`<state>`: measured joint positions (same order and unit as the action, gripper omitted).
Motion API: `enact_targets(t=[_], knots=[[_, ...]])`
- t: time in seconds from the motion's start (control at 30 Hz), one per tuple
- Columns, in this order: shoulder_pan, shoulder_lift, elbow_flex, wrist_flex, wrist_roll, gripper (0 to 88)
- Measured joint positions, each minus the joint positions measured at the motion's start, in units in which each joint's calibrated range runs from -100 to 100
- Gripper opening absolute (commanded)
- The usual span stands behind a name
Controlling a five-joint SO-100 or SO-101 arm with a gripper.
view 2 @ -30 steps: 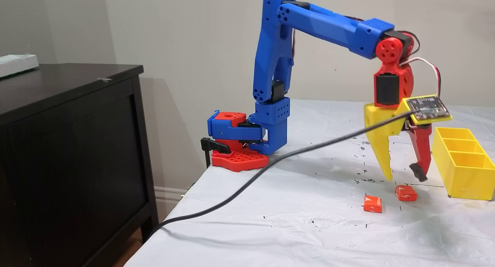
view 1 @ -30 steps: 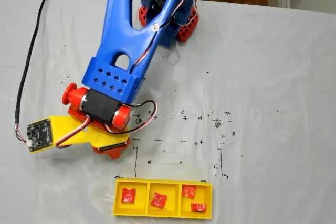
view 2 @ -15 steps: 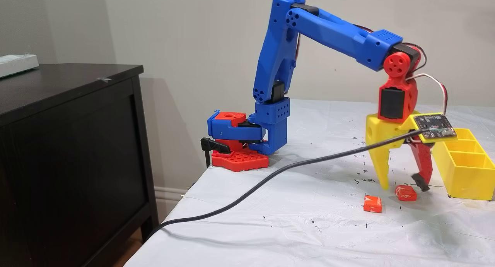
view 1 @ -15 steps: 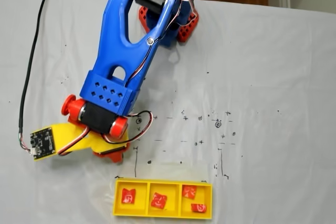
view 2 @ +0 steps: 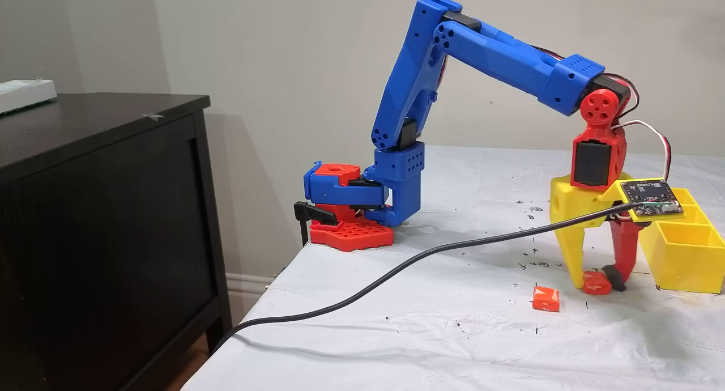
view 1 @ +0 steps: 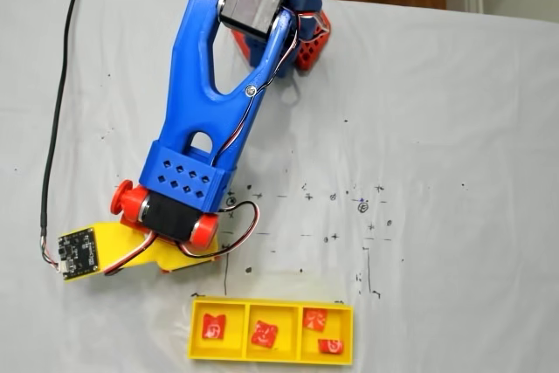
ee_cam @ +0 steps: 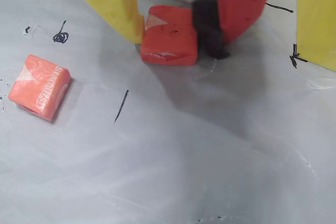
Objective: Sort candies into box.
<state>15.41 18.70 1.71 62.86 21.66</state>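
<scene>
The gripper (ee_cam: 170,38) of the blue arm (view 2: 498,54) stands nearly upright with its tips down on the white sheet-covered surface (view 2: 430,334), just beside the near end of the bright yellow three-compartment plastic box (view 2: 682,249) in the side-on fixed view. The jaws are narrowed around one small square orange-red wrapped candy (ee_cam: 169,35), which lies on the surface between them: in the wrist view the yellow finger (ee_cam: 113,3) touches the left edge of this candy and the black pad on the red finger (ee_cam: 209,27) touches its right edge, so the jaws are clamped on the candy, with no more opening than the candy's own width. The candy rests on the surface; no gap beneath it can be seen. A second orange-red wrapped candy with white markings (ee_cam: 39,86) lies flat on the surface, apart from the gripped one, on the side away from the yellow box, untouched (view 2: 546,298). In the top-down fixed view the yellow box (view 1: 272,356) holds four further red candies: one in the left compartment (view 1: 212,328), one in the middle compartment (view 1: 264,334), and two in the right compartment (view 1: 315,318) (view 1: 329,346). A black cable (view 2: 396,269) runs from the small circuit board (view 2: 649,199) on the gripper across the surface toward its near left edge.
</scene>
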Motion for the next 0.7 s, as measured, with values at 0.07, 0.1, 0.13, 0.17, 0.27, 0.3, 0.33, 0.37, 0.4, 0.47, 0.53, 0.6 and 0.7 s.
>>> enact_targets(t=[0.07,0.1,0.13,0.17,0.27,0.3,0.33,0.37,0.4,0.47,0.53,0.6,0.7], knots=[[-0.3,0.3,0.0,-0.2,0.0,0.1],[-0.3,0.3,-0.1,-0.2,-0.2,0.1],[-0.3,0.3,-0.1,-0.2,-0.4,0.1],[-0.3,0.1,-0.1,-0.2,-0.5,0.1],[-0.3,-1.2,0.0,-0.2,-0.9,0.1],[-0.2,-1.7,0.2,-0.2,-1.0,0.1],[-0.2,-2.4,0.9,-0.6,-1.1,0.1],[-0.2,-3.4,2.0,-0.3,-1.1,0.1],[-0.5,-4.7,3.1,-0.5,-1.2,0.1],[-0.9,-8.5,6.1,-1.4,-1.4,0.1],[-1.6,-12.9,8.2,-2.4,-2.1,0.1],[-2.7,-17.3,9.2,-3.5,-3.3,0.1],[-4.8,-22.8,10.6,-6.1,-5.9,0.1]])
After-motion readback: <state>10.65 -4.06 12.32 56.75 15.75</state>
